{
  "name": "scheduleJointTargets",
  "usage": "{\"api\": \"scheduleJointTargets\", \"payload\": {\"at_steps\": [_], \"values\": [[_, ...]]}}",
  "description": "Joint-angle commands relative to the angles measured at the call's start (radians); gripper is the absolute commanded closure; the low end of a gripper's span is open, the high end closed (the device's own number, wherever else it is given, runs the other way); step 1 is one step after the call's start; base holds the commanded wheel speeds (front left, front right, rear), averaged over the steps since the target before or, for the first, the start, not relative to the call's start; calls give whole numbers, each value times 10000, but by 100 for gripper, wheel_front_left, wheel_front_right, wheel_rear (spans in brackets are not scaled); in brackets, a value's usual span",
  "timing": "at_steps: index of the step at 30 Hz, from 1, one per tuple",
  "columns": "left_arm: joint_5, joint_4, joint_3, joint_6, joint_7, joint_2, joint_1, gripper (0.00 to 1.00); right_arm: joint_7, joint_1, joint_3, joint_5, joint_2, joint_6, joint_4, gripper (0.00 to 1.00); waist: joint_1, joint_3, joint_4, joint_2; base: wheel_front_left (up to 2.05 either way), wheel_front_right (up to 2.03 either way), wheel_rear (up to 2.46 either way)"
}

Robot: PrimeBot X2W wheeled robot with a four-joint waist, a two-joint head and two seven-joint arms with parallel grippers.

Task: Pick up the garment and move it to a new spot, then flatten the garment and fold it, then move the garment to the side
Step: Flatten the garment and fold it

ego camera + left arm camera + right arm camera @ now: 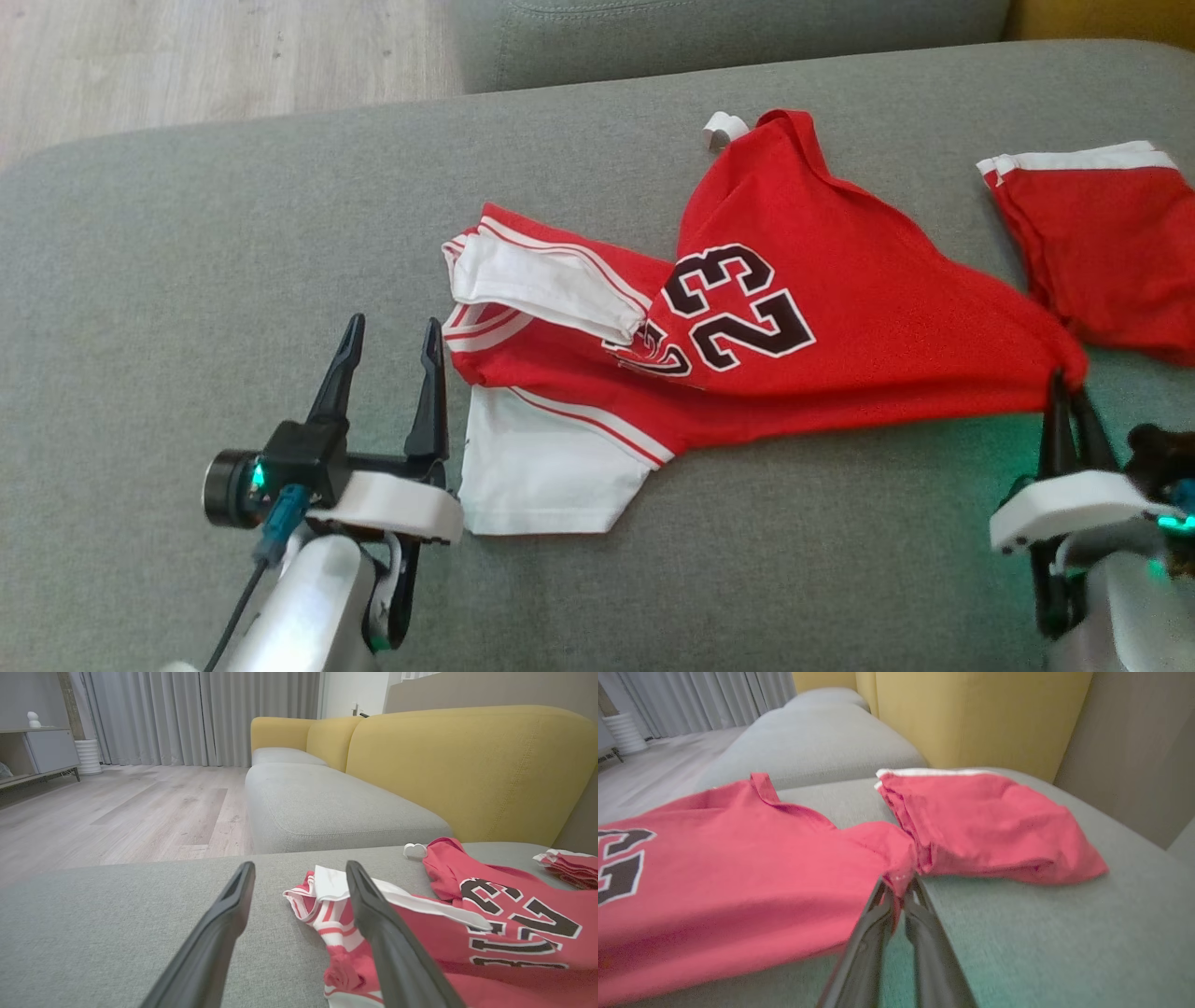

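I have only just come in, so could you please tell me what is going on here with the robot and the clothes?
The robot is handling a red jersey with the number 23, which lies rumpled on a grey sofa cushion. Its right gripper is shut on the jersey's right corner. Its left gripper is open and holds nothing, beside the white-trimmed end. The jersey is not yet flat or folded. A second red garment lies close by on the right.

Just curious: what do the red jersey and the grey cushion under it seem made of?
Red jersey: likely thin, matte knit cloth; it bunches where the right gripper pinches it. Grey cushion: probably woven upholstery, showing a fine, matte weave.
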Motion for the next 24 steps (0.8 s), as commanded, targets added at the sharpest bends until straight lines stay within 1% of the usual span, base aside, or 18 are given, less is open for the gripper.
{"api": "scheduleJointTargets", "payload": {"at_steps": [1, 3, 4, 5, 7, 9, 11, 12, 20, 24], "values": [[-29, -241, 287, 69, -31, 175, -125, 0, -110, -337, 234, -60, -52, -9, -474, 0, 1, -1, 3, 0, 0, 0, 0], [-62, -158, 271, 56, -31, 195, -145, 0, -110, -223, 515, 285, -52, -9, -1434, 0, 1, -8, 27, 0, 0, 0, 0], [-62, -158, 271, 56, -31, 195, -145, 0, -110, -223, 515, 285, -52, -9, -1434, 0, 1, -8, 27, 0, 0, 0, 0], [-71, -134, 261, 50, -31, 195, -162, 0, -111, -178, 683, 539, -52, -9, -1862, 0, 1, -11, 41, 0, 0, 0, 0], [-87, -82, 243, 48, -27, 193, -199, 0, -111, 27, 1312, 1027, -52, -9, -2655, 0, 1, -17, 63, 0, 0, 0, 0], [-103, -26, 228, 48, -19, 196, -231, 0, -111, 330, 1872, 1242, -52, -9, -3362, 0, 1, -12, 53, 0, 0, 0, 0], [-99, 60, 169, 17, 51, 214, -273, 0, -111, 628, 2311, 1447, -52, -9, -3832, 0, 1, 13, 34, 0, 0, 0, 0], [-84, 177, 62, -65, 208, 251, -326, 0, -111, 855, 2602, 1524, -52, -9, -4073, 0, 1, 60, -23, 0, 0, 0, 0], [308, 651, -600, -629, 1013, 620, -1105, 0, -112, 1055, 3062, 1740, -52, -9, -4375, 0, 1, 410, -356, 0, 0, 0, 0], [958, 941, -993, -655, 1273, 989, -1805, 0, -112, 985, 3129, 1822, -52, -9, -4359, 0, 1, 585, -566, 0, 0, 0, 0]]}}
